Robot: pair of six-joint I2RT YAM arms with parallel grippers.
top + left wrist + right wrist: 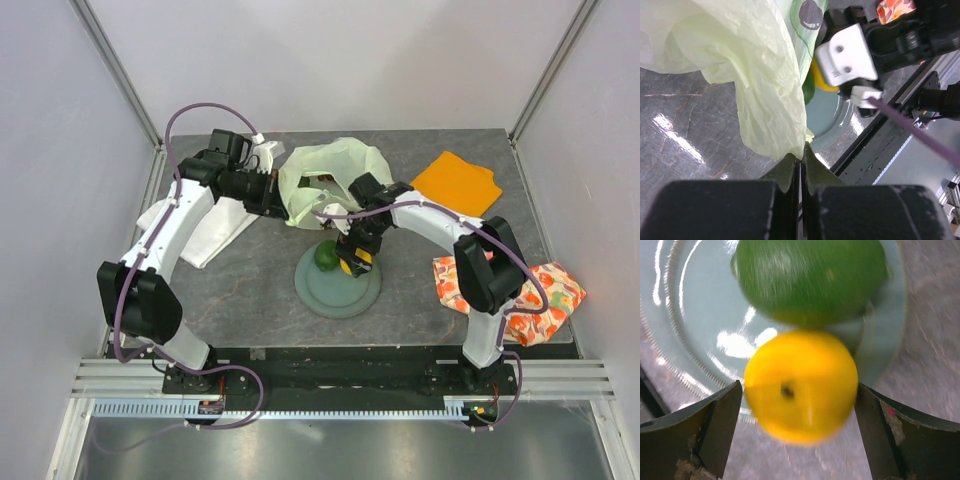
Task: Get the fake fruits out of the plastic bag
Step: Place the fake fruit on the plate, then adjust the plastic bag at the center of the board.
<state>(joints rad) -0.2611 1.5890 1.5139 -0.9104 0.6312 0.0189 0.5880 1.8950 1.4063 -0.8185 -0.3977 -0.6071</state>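
Right claw [799, 388] released around yellow citrus [801, 392]; left claw [801, 159] pinches plastic bag [755, 75]

The dark grey marbled table [250, 290] carries a crumpled pale yellow-green plastic bag [330, 165] at the back, a grey-green plate [335, 295] just before it, a white folded cloth [205, 240] left, and a plain orange cloth [457, 182] and a fruit-print cloth [545, 300] right.

Grey marble-look table [250, 290], walled in by white panels. A round grey-green plate [345, 292] sits near the front middle. A plain orange cloth [457, 182] lies flat at back right, a fruit-print cloth [555, 295] is bunched at the front right edge, and a white cloth [222, 228] lies on the left.
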